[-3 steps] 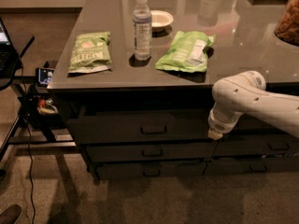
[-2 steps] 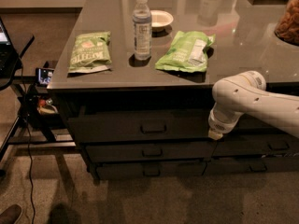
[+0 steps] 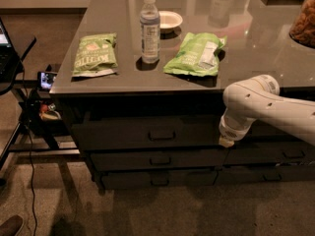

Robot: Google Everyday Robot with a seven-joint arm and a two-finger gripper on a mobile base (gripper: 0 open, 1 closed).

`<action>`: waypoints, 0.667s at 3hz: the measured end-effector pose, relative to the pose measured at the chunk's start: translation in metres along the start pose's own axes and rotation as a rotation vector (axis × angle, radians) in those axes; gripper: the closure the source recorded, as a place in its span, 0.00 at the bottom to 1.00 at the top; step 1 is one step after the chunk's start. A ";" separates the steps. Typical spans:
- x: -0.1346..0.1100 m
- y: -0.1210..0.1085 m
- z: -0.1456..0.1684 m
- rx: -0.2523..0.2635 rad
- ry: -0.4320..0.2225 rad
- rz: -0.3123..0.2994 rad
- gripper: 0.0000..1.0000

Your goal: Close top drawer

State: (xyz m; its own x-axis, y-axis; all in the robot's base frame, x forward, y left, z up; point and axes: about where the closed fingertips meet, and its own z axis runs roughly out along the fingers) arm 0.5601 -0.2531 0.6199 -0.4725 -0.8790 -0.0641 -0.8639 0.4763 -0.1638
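Observation:
The top drawer [image 3: 118, 134] is a wide dark grey front just under the table top, with a small metal loop handle [image 3: 162, 135] at its centre. Its front stands out from the cabinet face, the drawer partly open. My white arm comes in from the right. Its gripper [image 3: 226, 140] points down at the right end of the top drawer's front, right against or just in front of it. Two narrower dark drawers [image 3: 157, 160] lie below.
On the grey table top [image 3: 246, 58] stand a water bottle [image 3: 149, 28], two green snack bags [image 3: 94, 54] [image 3: 197, 54] and a small white bowl [image 3: 169, 19]. A stand with cables and a small screen [image 3: 47, 80] is on the left. The floor in front is bare concrete.

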 end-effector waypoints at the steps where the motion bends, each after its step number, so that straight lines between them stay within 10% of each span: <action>1: 0.000 0.000 0.000 0.000 0.000 0.000 0.11; 2: 0.000 0.000 0.000 0.000 0.000 0.000 0.00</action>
State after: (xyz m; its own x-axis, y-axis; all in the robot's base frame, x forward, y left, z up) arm 0.5601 -0.2531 0.6198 -0.4725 -0.8790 -0.0640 -0.8639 0.4763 -0.1637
